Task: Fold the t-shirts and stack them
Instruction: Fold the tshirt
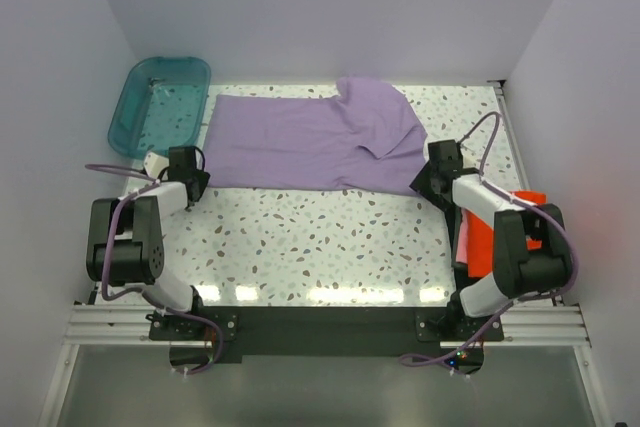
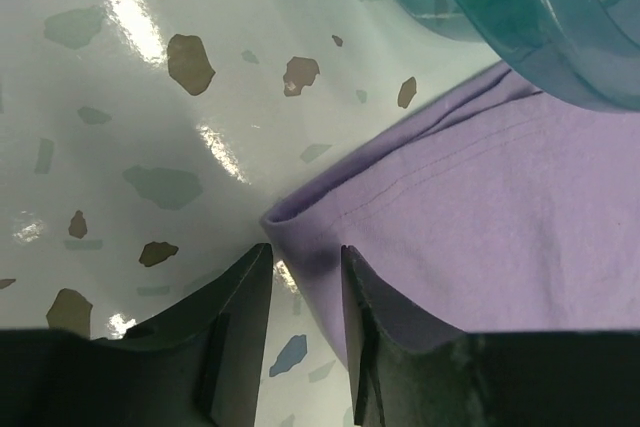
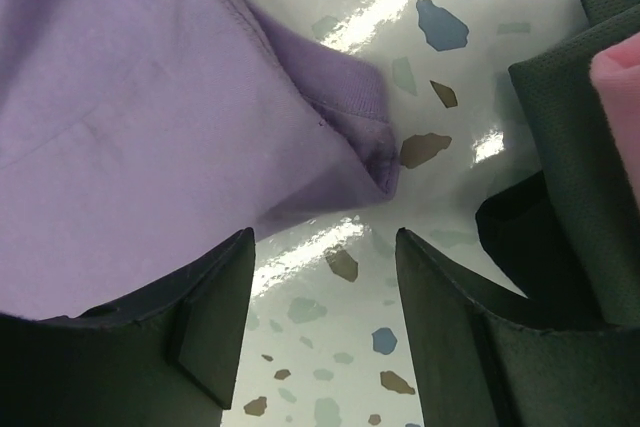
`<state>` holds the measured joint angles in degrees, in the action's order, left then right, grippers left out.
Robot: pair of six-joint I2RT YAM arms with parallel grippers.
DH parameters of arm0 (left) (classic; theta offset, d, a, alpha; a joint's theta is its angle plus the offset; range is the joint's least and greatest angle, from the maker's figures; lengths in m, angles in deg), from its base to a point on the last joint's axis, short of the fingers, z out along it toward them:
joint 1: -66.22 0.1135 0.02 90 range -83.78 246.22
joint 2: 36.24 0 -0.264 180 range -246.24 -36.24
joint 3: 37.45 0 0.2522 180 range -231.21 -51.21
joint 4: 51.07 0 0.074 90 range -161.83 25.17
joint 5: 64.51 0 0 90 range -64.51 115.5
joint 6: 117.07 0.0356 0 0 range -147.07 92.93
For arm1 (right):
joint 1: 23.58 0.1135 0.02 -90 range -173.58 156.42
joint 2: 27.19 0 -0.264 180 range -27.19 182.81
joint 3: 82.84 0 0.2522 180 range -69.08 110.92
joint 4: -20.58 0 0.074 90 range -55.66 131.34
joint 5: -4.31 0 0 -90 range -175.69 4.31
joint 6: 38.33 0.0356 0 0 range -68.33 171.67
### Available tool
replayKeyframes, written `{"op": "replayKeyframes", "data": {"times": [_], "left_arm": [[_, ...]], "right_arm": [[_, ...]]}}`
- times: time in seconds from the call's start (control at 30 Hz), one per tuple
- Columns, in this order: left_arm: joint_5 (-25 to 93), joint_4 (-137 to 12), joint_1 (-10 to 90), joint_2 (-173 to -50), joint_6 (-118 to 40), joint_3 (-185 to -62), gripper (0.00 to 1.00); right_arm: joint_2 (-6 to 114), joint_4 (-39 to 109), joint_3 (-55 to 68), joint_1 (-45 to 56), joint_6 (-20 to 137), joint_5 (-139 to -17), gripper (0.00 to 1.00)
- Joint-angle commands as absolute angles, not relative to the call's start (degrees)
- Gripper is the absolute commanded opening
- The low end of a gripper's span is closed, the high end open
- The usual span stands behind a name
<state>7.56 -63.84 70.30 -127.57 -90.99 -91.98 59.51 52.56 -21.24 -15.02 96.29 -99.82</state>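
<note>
A lavender-purple t-shirt [image 1: 310,142] lies spread flat across the far half of the table, one sleeve folded up at its far right. My left gripper [image 1: 192,185] is at its near-left corner. In the left wrist view that gripper [image 2: 305,259] is open, and the shirt's corner [image 2: 300,222] sits between the fingers, against the right one. My right gripper [image 1: 432,180] is at the shirt's near-right corner. It [image 3: 325,242] is open, with that corner [image 3: 370,152] just beyond the fingertips and nothing between them. An orange-red t-shirt [image 1: 492,244] lies at the right, partly hidden under the right arm.
A teal plastic tub [image 1: 160,102] [image 2: 540,17] stands at the far left, close to the shirt's left edge and just beyond the left gripper. White walls close in the table on three sides. A dark mesh-textured thing [image 3: 570,127] is right of the right gripper.
</note>
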Motion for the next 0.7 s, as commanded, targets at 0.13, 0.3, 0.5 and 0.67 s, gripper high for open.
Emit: {"op": "replayKeyframes", "data": {"times": [0.13,0.3,0.5,0.67], "left_arm": [[5.6,-67.0,71.2,-131.2,-90.4,-93.2,0.33],[5.5,-66.9,71.6,-132.0,-89.8,-93.5,0.22],[6.5,-67.7,71.8,-130.6,-89.5,-93.7,0.0],[4.1,-72.7,71.8,-127.2,-89.6,-95.5,0.0]], "right_arm": [[64.7,48.0,-19.2,-15.5,98.3,-103.2,0.58],[65.5,48.7,-16.4,-16.2,97.7,-104.4,0.42],[65.0,51.9,-12.9,-16.5,96.9,-103.9,0.04],[60.1,58.0,-10.3,-17.0,95.4,-103.4,0.0]]}}
